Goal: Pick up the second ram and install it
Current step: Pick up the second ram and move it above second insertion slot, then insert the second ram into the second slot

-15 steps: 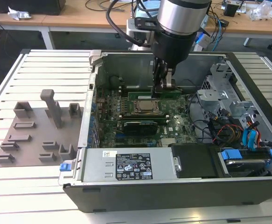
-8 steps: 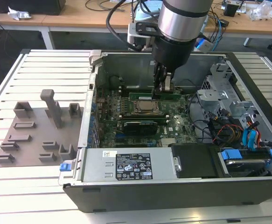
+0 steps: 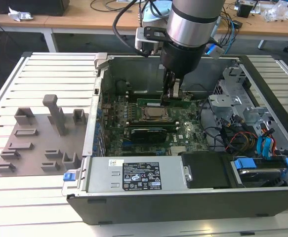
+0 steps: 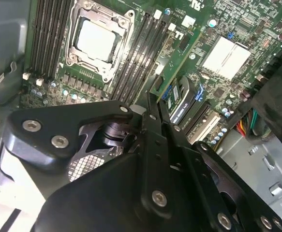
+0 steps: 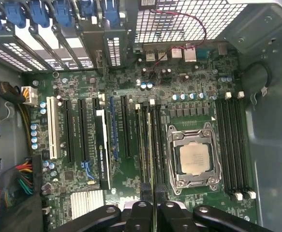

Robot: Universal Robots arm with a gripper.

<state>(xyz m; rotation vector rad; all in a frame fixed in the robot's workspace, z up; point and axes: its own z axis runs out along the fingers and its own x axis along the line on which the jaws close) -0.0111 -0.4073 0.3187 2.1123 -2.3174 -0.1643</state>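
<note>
A big open computer case (image 3: 183, 207) sits on a white table with slats (image 3: 35, 207). Inside it lies a green board (image 5: 189, 92) with a shiny square chip (image 5: 194, 159) in a metal frame, near long black slots (image 5: 232, 140). A grey plate with blocks (image 3: 35, 143) lies beside the case, on the exterior view's left.

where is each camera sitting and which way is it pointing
Exterior view: off the arm, raised beside the computer case, looking down into it; the arm and end effector show.
First wrist view: on the wrist, facing down at the motherboard past the end effector.
Second wrist view: on the wrist, tilted across the end effector.
Both wrist views share the processor socket.
</note>
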